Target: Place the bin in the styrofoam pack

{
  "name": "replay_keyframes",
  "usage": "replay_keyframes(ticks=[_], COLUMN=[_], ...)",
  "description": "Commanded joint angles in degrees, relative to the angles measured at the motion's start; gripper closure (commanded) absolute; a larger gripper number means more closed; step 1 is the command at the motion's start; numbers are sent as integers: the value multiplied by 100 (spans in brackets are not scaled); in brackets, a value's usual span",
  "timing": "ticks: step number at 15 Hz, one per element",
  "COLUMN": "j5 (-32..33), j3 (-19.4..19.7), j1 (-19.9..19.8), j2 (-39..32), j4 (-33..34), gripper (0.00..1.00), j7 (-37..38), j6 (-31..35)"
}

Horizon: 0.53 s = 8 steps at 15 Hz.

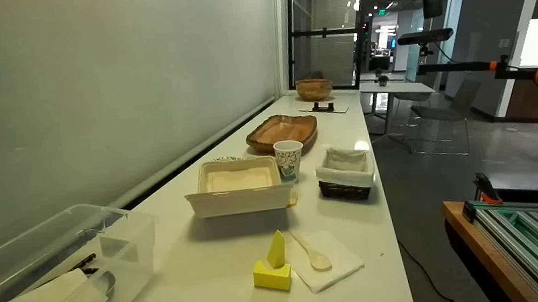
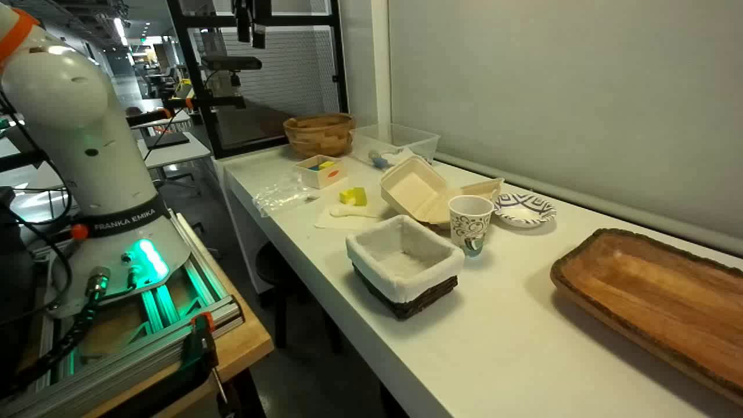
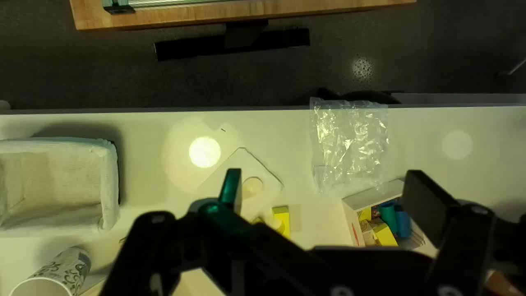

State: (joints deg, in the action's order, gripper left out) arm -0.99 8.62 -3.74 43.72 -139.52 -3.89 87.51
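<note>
Wrist view: the claw [image 3: 323, 176] is unclenched; its two fingers [image 3: 427, 201] stand wide apart and hold nothing. A clear plastic bag [image 3: 349, 144] shows through the gap but lies on the counter [image 3: 423, 139], well beneath. Both exterior views place the claw high over the work, touching nothing. The bin [image 2: 404, 267], dark woven sides with a white cloth lining, stands upright on the counter, below the claw and to its left as the wrist camera sees it. The styrofoam pack [image 2: 413, 188], cream and unfolded, also sits below the claw; the wrist camera shows only a cream portion, mostly hidden behind the claw itself. Which half is the base, I cannot tell from here. A paper cup [image 1: 289, 161] stands near both. Step in hand, as I judge it: approach, before the grasp; the bin is not yet in the pack. Next move: traverse the claw towards the bin, descend, and set one finger inside and one outside a bin wall, since the full body looks too broad for the span. Then clamp the rim, raise the bin clear of the cup, and lower it level. Caution: the pack looks light and may slide if a wall is caught.
</note>
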Motion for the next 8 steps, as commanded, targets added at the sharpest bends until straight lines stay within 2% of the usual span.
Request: replay_keyframes(ticks=[1, 7, 8], j5=[-27, -27, 0], j3=[-45, -45, -12], j1=[-65, -65, -77], j2=[-13, -13, -16], j4=[13, 13, -78], gripper=[0, 0, 0], j7=[-37, -37, -86], j6=[-12, -12, 327])
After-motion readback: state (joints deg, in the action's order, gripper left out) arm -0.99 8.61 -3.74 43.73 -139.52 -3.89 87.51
